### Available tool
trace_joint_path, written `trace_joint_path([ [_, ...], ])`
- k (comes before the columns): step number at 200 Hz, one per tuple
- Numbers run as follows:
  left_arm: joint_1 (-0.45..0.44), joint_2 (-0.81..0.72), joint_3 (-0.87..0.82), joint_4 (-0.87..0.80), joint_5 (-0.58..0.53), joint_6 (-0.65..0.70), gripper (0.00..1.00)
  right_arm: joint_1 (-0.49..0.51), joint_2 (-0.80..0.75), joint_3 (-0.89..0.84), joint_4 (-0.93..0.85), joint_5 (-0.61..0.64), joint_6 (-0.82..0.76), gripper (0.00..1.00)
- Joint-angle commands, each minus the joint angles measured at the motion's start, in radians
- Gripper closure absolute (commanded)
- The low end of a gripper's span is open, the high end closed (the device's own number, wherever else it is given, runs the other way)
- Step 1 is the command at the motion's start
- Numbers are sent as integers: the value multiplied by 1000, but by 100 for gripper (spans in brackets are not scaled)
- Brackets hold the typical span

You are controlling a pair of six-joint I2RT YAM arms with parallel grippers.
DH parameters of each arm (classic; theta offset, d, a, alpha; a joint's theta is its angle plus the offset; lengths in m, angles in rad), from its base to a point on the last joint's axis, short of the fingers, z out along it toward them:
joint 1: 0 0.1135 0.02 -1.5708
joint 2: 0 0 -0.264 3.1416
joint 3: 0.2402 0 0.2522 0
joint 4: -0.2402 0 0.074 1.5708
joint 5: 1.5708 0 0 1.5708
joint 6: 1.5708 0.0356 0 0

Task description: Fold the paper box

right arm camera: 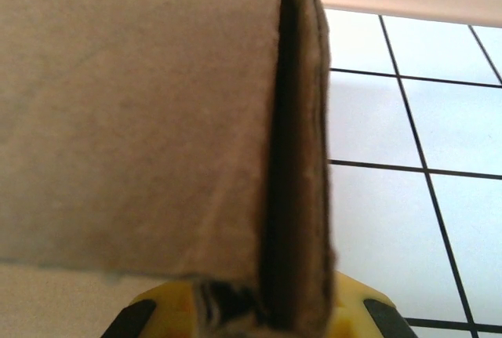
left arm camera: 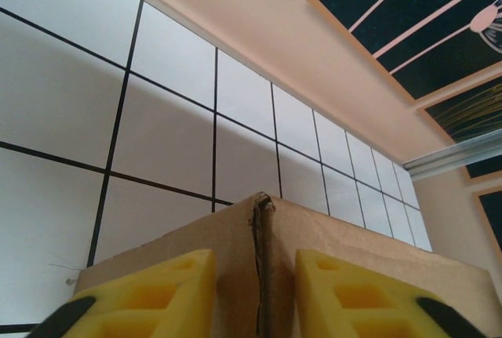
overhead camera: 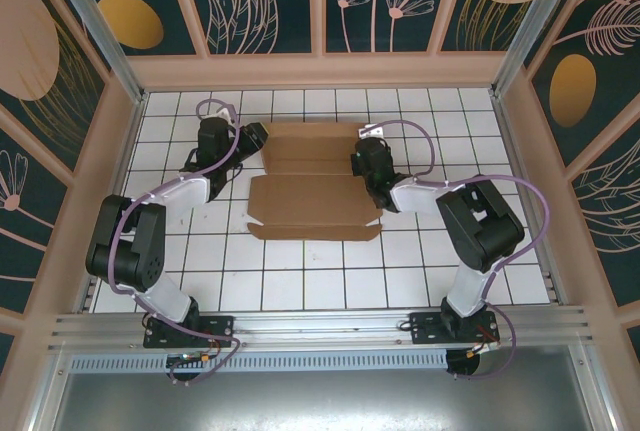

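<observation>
The paper box is found in the middle of the white tiled surface, between both claws. It looks part folded, with a flat panel lying toward the near side. How far the far panels are raised cannot be told from above.

Thin brown cardboard is judged light and fairly stiff across the panels but weak at the scored creases. Edges can be crushed or torn if pinched hard, and the sheet is likely to slide on the smooth tiles unless pinned. Hold is best taken on a flap or wall edge close to a crease, one claw per end, so the panel is hinged rather than bent.

The left claw is placed at the box's left end. In its wrist view the yellow fingers are held apart, one on each side of an upright cardboard fold. A gap is seen on both sides, so no pinch is made yet. The right claw is set at the right end and clamped on a doubled cardboard wall. Both arms are bent at the elbow, with forearms angled inward toward the box and wrists kept well above the surface.
</observation>
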Motion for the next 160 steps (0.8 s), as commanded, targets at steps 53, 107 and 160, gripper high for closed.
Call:
trace_joint_path([
  [53,5,33,-4,-90,-41,27,75,-64,-228,-60,14,-400,-3,42],
  [107,4,45,12,-104,-42,33,75,-189,-312,-81,61,-646,151,34],
  [160,4,55,18,-106,-34,31,75,-198,-167,107,-152,-587,195,51],
])
